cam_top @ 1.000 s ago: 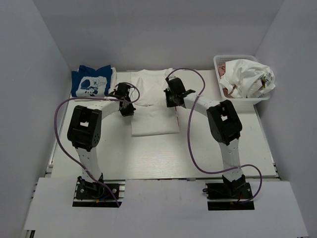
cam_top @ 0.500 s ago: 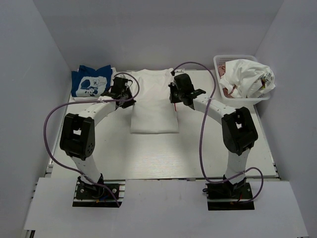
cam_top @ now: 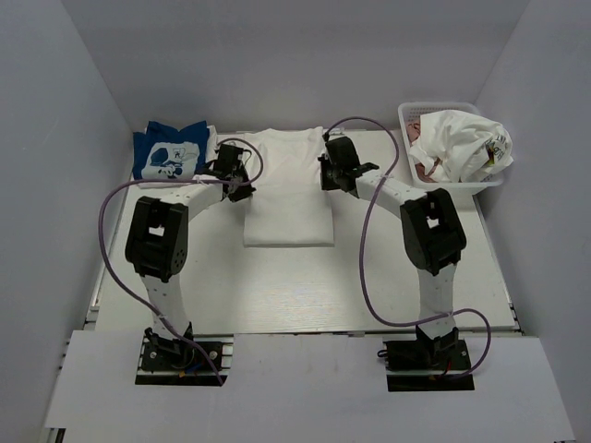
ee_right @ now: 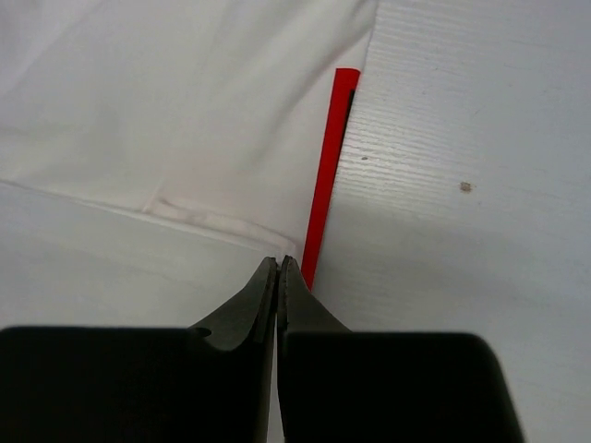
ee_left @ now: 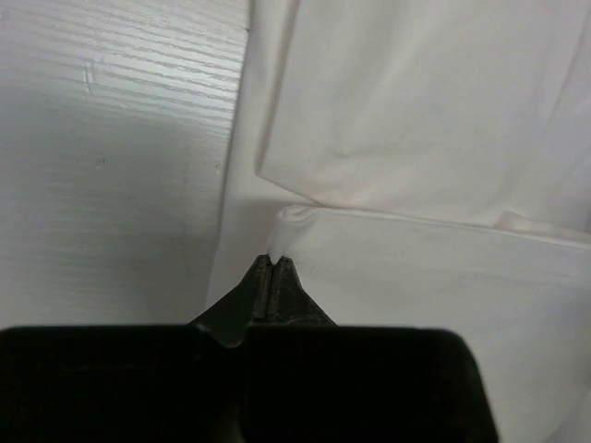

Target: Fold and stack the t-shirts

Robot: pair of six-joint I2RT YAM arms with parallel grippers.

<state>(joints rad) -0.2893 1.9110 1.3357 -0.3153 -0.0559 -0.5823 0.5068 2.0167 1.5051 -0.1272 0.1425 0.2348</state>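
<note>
A plain white t-shirt (cam_top: 288, 198) lies flat at the table's middle back, its near part doubled over in a fold. My left gripper (cam_top: 243, 187) sits at the fold's left corner, shut, with a bit of white cloth (ee_left: 282, 226) pinched at its tips (ee_left: 272, 259). At the fold's right corner my right gripper (cam_top: 328, 183) is shut, and the stitched hem (ee_right: 208, 220) runs into its tips (ee_right: 279, 260). A folded blue t-shirt with a white graphic (cam_top: 169, 153) rests at the back left. Crumpled white t-shirts (cam_top: 462, 143) and a bit of pink cloth (cam_top: 417, 129) fill the basket.
The white lattice basket (cam_top: 450, 186) stands at the back right corner. A thin red strip (ee_right: 328, 175) shows along the white shirt's right edge on the table. Grey walls close in the table on three sides. Purple cables loop off both arms.
Both grippers went toward the back of the table along the white shirt's sides, then came back a little. The right jaws closed fully. The fold's edge now lies farther back.
</note>
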